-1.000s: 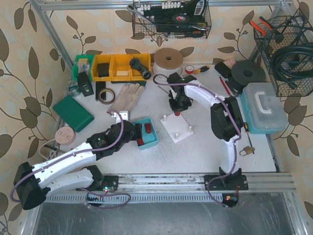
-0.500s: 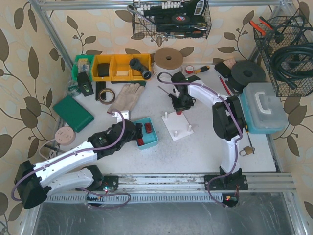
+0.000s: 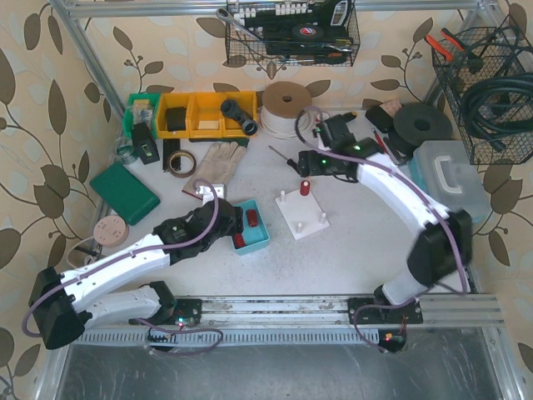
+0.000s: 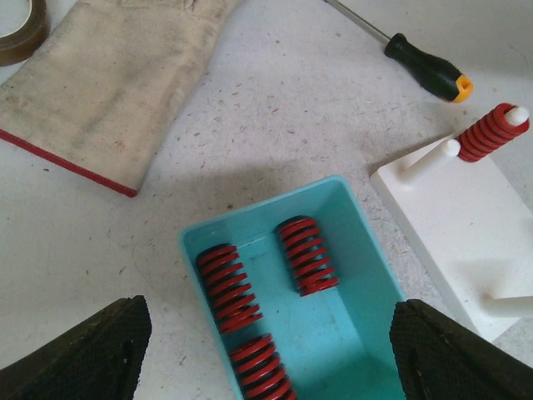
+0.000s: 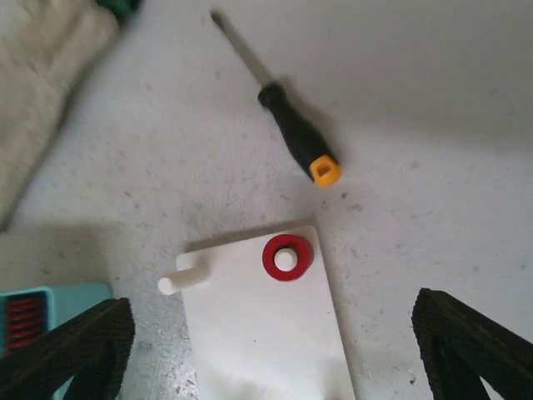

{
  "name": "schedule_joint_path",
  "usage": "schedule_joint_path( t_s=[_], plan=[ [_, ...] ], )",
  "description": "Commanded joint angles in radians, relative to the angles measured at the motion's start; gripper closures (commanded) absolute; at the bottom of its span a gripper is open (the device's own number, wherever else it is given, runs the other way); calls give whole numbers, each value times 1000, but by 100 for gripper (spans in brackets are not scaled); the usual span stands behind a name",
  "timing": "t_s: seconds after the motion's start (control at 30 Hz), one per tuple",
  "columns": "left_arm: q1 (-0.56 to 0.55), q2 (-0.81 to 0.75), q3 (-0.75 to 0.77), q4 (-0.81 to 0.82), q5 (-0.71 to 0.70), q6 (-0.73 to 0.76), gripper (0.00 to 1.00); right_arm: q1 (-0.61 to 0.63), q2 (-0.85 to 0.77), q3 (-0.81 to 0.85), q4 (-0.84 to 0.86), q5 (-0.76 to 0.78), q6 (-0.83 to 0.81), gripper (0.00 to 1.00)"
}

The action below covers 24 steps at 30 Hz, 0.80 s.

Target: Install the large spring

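A red spring (image 3: 306, 187) is sitting threaded over the peg (image 4: 517, 115) at the 12 o'clock corner of the white peg board (image 3: 304, 223), with the peg's tip poking out above the coils. The right claw (image 3: 320, 161) is hovering just off it toward 1 o'clock, fingers spread wide and gripping nothing.

To my eye the install is looking essentially done, provided this is the large one. I am not managing to tell its size against the rest from here.

At the board's 9 o'clock the left claw (image 3: 225, 222) is hanging over the teal tray (image 3: 260, 235), likewise spread and empty, with three red springs (image 4: 229, 287) lying inside. The other pegs (image 3: 321, 218) are standing bare. What is remaining, I'd judge, is only the right arm pulling clear.
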Motion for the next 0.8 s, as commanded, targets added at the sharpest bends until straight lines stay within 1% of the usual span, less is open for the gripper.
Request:
schedule_joint_path(
  t_s=[0.0,0.03,0.1,0.17,0.23,0.3,0.4,0.53,0.6,0.77],
  plan=[
    [-3,73,134,-93,42,16,21,-4,-257,-176,185,141,98,3],
    [-3,96,165,-130,48,-2,22,-4,-322,-237,222,207,165,1],
    [-3,147,220,-180,76,-37,26,-14,-446,-370,297,333,293,0],
    [-3,198,270,-217,113,-119,31,-37,-550,-486,426,311,286,0],
    [-2,252,321,-266,140,-194,32,-49,-604,-536,476,268,299,0],
    [-2,304,354,-283,173,-244,41,-50,-619,-551,491,228,321,0],
    [-2,379,386,-288,207,-316,45,-50,-614,-573,531,182,342,0],
    [-2,461,405,-295,220,-377,59,-50,-614,-609,586,171,345,0],
    [-2,488,395,-282,227,-394,61,-51,-619,-621,610,168,338,0],
    [-2,524,325,-185,240,-414,61,-52,-612,-634,655,154,337,1]
  ],
)
